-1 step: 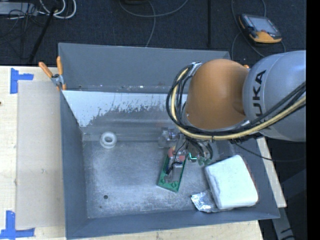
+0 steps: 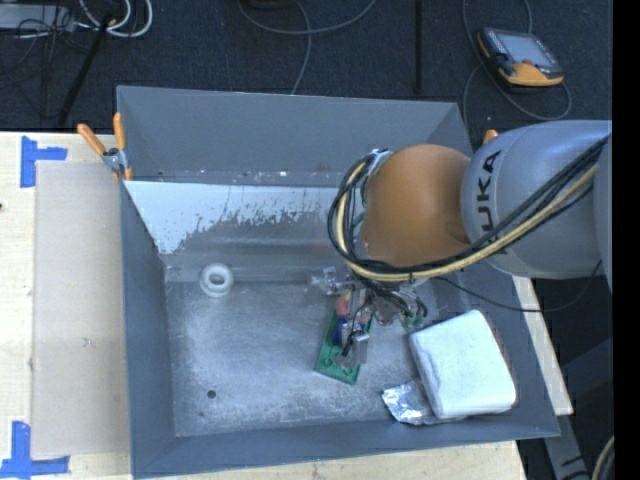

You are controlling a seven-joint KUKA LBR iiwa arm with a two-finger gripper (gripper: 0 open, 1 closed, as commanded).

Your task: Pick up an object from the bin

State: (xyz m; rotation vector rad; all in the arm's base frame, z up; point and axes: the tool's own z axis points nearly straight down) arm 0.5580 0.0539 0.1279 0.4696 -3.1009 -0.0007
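Toward the left of the grey metal bin point(image 2: 145, 368), near the back wall: a small white ring point(image 2: 215, 280), well apart from everything else. Right of middle: a green circuit board point(image 2: 338, 358), flat on the floor and slightly askew, with the jaws low over its upper end, beneath the orange wrist cover point(image 2: 415, 203). Released or clenched: impossible to tell. Further right, at the front: crumpled silver foil point(image 2: 402, 404), just beside a white rectangular pad point(image 2: 462, 366) in the front right corner.

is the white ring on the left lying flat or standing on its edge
Lying flat: the white ring rests on the floor of the bin with its hole facing up toward the camera.
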